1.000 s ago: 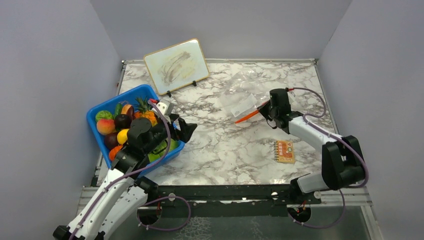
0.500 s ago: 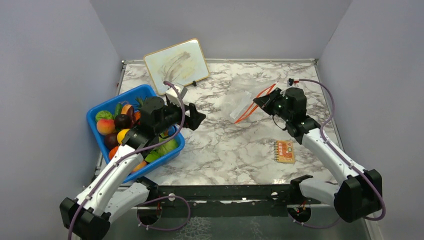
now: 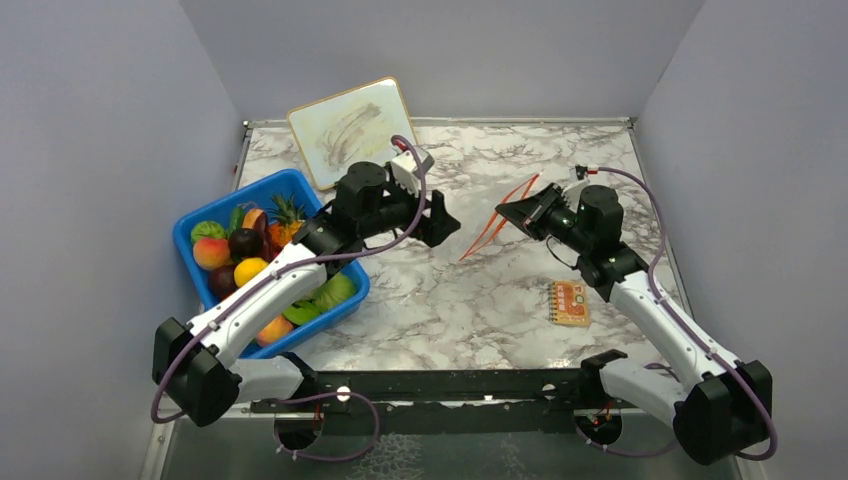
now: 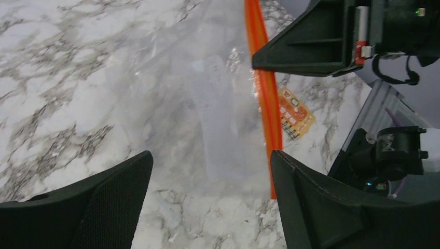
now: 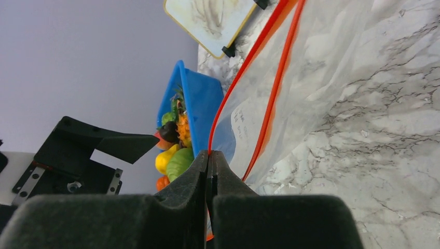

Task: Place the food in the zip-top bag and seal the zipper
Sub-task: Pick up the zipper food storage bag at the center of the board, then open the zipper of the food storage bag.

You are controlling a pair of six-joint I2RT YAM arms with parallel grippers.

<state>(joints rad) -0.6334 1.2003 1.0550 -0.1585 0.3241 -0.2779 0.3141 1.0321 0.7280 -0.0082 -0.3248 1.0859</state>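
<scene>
While the right tool (image 5: 209,155) pinches the zipper (image 4: 266,104), the spread left tool (image 3: 445,222) faces it, notepad (image 3: 569,302) lying beyond.

robot lab test booth i'd say: plain grey walls (image 3: 100,150) around a marble-look table (image 3: 450,300), left arm (image 3: 250,305) and right arm (image 3: 655,305) bolted on.

food (image 3: 247,243) in tub (image 3: 260,188) at left, zip-top bag (image 3: 495,215) centre-right

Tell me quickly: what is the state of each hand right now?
Left hand: open, holding nothing.
Right hand: closed on the zipper of the zip-top bag.
</scene>
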